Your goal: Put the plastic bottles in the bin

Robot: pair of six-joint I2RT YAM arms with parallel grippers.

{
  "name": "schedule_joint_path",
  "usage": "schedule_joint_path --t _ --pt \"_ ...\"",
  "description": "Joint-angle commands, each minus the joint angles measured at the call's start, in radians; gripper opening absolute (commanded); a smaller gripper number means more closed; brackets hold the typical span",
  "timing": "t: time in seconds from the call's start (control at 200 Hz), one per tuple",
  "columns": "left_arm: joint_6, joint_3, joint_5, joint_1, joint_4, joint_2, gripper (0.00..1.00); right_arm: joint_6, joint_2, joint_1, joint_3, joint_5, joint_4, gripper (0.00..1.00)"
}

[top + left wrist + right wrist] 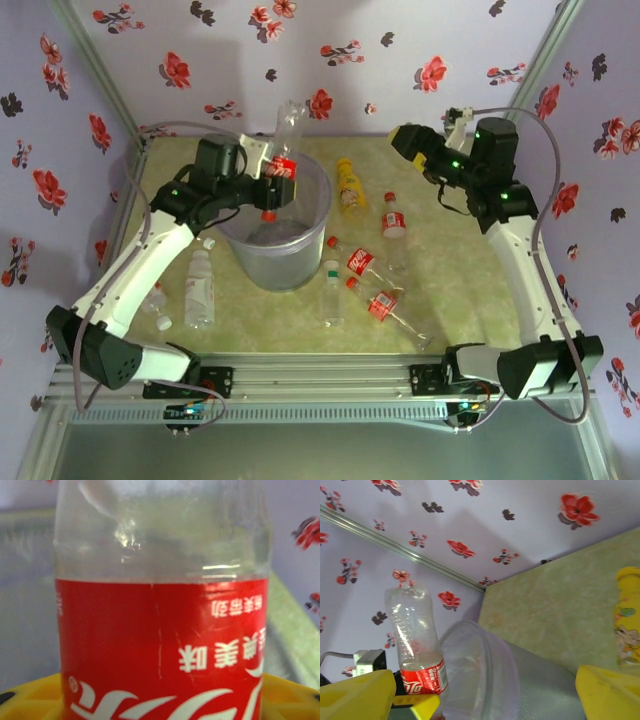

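The clear bottle (285, 140) is red-labelled with white script, the bin (285, 262) translucent grey, and the walls (400, 60) lilac with red flowers.

Left arm (150, 262) stretched to far centre; left gripper (278, 171) clamped on bottle (289, 126), held high. Right arm (527, 255) stretched far right; right gripper (485, 692) raised, fingers wide apart, apparently empty.

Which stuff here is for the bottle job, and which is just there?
For the job: left gripper, held bottle, bin, yellow bottle, green-cap bottle, white-cap bottle, red-label bottles on the table.
Just there: flowered walls, cable, metal rail.
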Motion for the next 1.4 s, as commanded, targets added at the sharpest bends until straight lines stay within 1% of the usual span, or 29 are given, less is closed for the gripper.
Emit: schedule_joint_path --t 0.0,0.195,0.52,0.57,0.675,0.89,1.015,1.165,1.295,1.39 --pt "0.049 -0.058 -0.026 0.001 0.005 -0.060 0.46 -0.088 -0.012 -0.019 -0.044 0.026 -0.089 0.94" --pt "0.065 -0.195 -0.039 0.003 0.076 -0.129 0.43 -0.096 -0.004 -0.025 -0.090 0.040 -0.075 0.95" --pt "0.088 -0.262 -0.051 0.002 0.124 -0.112 0.44 -0.127 0.003 -0.026 -0.114 0.061 -0.084 0.96" --pt "0.089 -0.263 -0.050 0.003 0.124 -0.107 0.46 -0.139 -0.001 -0.027 -0.115 0.070 -0.095 0.97" --pt "0.088 -0.265 -0.049 0.003 0.126 -0.099 0.54 -0.166 -0.001 -0.027 -0.121 0.093 -0.124 0.97" --pt "0.085 -0.267 -0.047 0.003 0.129 -0.098 0.75 -0.196 -0.001 -0.027 -0.151 0.135 -0.174 0.97" --pt "0.086 -0.266 -0.047 0.003 0.126 -0.087 0.83 -0.216 0.008 -0.026 -0.155 0.166 -0.215 0.97" --pt "0.086 -0.260 -0.047 0.003 0.125 -0.084 0.84 -0.229 0.018 -0.027 -0.156 0.198 -0.246 0.96" --pt "0.089 -0.257 -0.050 0.003 0.122 -0.086 0.84 -0.235 0.040 -0.025 -0.157 0.295 -0.311 0.95" --pt "0.088 -0.255 -0.049 0.003 0.122 -0.086 0.83 -0.236 0.061 -0.005 -0.174 0.376 -0.345 0.90"
